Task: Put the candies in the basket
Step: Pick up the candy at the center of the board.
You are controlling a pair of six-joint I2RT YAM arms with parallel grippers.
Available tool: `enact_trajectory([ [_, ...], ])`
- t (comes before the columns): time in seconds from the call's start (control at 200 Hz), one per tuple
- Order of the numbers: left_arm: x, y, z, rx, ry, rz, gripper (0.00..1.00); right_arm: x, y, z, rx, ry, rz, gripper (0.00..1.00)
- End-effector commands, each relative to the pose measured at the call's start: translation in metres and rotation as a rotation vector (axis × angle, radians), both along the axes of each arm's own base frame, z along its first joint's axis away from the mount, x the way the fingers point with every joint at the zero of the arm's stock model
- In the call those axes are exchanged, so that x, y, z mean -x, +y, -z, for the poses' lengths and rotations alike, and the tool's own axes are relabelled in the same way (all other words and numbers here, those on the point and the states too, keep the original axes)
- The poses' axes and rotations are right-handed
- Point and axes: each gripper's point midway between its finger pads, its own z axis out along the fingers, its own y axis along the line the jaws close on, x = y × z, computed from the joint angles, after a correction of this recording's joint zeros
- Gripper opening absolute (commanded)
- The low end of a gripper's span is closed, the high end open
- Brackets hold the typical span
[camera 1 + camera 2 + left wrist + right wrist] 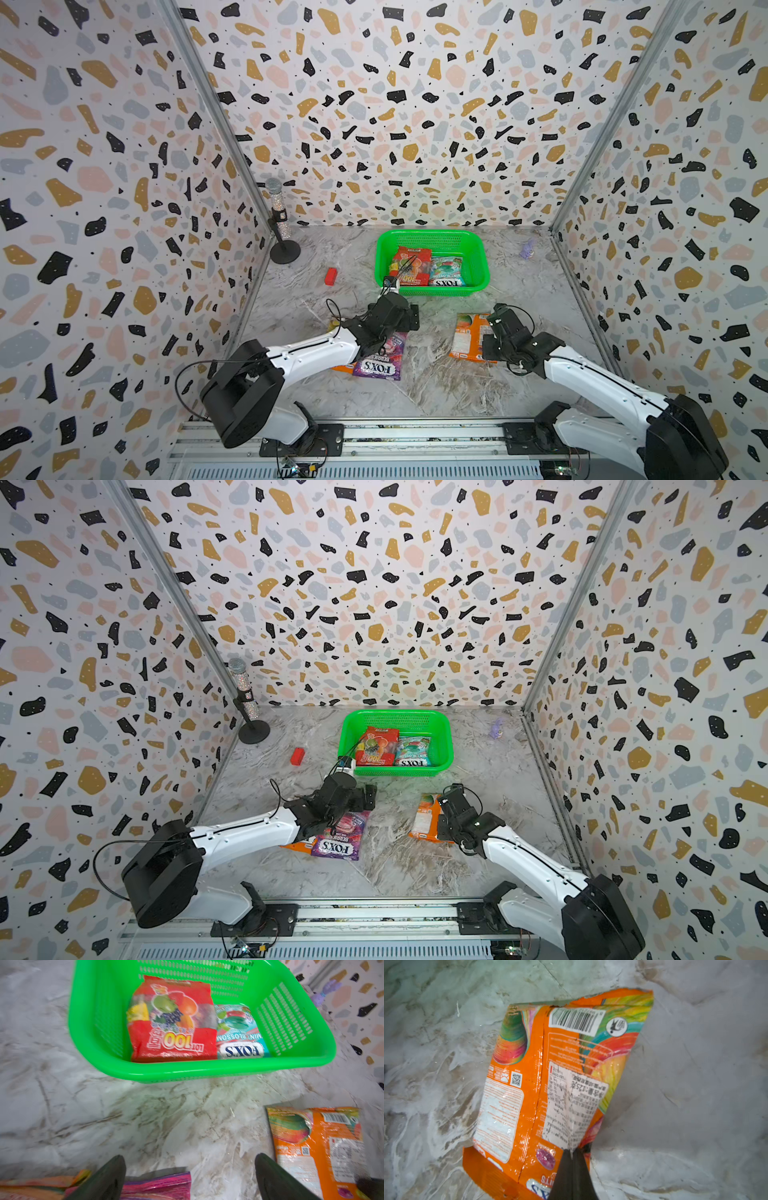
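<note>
right claw [572, 1152] pressed together, pinching a fold on the label side of a flat glossy orange candy bag [550, 1076] on the grey marbled counter [695, 1084], near the bright green perforated plastic basket [432, 239]. left claw [190, 1156] spread wide, empty, over a purple candy bag [380, 361] overlapping another orange bag [344, 367]. red bag [411, 266] and teal bag [446, 270] side by side inside basket.

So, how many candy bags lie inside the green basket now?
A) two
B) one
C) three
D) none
A: in the left wrist view, the red bag and the teal bag lie side by side inside the green basket.
</note>
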Motion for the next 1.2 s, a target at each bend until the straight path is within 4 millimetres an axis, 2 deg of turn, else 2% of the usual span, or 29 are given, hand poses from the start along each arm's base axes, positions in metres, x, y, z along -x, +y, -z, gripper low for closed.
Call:
enact_trajectory([
  [0.0, -0.003, 0.025, -0.001, -0.019, -0.022, -0.111, 1.0, -0.005, 0.004, -0.02, -0.019, -0.043, -0.025, 0.0],
  [0.15, -0.003, 0.026, -0.002, -0.015, -0.025, -0.116, 1.0, -0.007, 0.017, -0.045, -0.087, -0.091, -0.083, 0.0],
  [0.34, -0.004, 0.027, 0.0, -0.01, -0.019, -0.118, 1.0, -0.009, 0.022, -0.081, -0.119, -0.17, -0.126, 0.0],
  [0.596, -0.004, 0.029, -0.003, 0.004, -0.023, -0.117, 1.0, -0.01, 0.025, -0.098, -0.131, -0.19, -0.146, 0.0],
  [0.731, -0.005, 0.032, -0.002, 0.03, -0.014, -0.123, 1.0, -0.013, 0.036, -0.121, -0.186, -0.219, -0.183, 0.0],
  [0.871, -0.011, 0.042, 0.011, 0.222, 0.057, -0.148, 1.0, -0.016, 0.05, -0.15, -0.232, -0.263, -0.248, 0.0],
  [0.971, -0.016, 0.058, 0.025, 0.383, 0.096, -0.204, 1.0, -0.021, 0.055, -0.167, -0.235, -0.285, -0.272, 0.0],
  [1.041, -0.018, 0.065, 0.026, 0.411, 0.097, -0.221, 1.0, -0.024, 0.06, -0.178, -0.243, -0.3, -0.287, 0.0],
  [1.191, -0.019, 0.065, 0.021, 0.411, 0.089, -0.205, 1.0, -0.039, 0.069, -0.202, -0.244, -0.345, -0.307, 0.0],
])
